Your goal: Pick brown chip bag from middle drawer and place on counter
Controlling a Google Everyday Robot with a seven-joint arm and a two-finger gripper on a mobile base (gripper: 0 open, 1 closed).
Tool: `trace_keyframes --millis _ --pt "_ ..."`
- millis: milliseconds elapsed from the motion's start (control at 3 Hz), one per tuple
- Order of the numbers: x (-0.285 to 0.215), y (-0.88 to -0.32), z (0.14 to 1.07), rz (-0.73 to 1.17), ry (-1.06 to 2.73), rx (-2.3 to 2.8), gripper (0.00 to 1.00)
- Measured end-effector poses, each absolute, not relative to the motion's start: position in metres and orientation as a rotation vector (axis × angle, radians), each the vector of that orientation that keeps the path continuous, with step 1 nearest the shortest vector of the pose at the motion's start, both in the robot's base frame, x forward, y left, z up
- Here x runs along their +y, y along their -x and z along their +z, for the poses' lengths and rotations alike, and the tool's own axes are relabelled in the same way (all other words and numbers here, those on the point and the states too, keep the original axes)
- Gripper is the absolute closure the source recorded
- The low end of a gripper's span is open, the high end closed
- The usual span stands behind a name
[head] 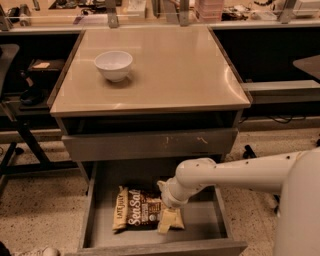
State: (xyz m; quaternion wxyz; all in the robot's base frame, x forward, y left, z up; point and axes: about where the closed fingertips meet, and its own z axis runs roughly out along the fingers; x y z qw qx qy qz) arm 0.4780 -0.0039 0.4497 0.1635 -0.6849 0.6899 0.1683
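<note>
The brown chip bag (pixel 138 210) lies flat on the floor of the open middle drawer (pixel 202 223), left of centre, its "Sea Salt" script facing up. My gripper (pixel 165 202) comes in from the right on the white arm and sits low in the drawer, right at the bag's right end. The arm's wrist covers the spot where it meets the bag. The beige counter (pixel 170 70) is above, on top of the grey cabinet.
A white bowl (pixel 113 65) stands on the counter's back left. A closed grey drawer face (pixel 150 144) sits just above the open drawer. A cluttered bench (pixel 150 12) runs behind. A dark stand (pixel 20 130) is at the left.
</note>
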Motion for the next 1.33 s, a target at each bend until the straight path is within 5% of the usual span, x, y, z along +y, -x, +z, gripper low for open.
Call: trace_keyframes --millis 1333 --pt "0.016 -0.497 0.374 0.523 1.984 1.987 0.00"
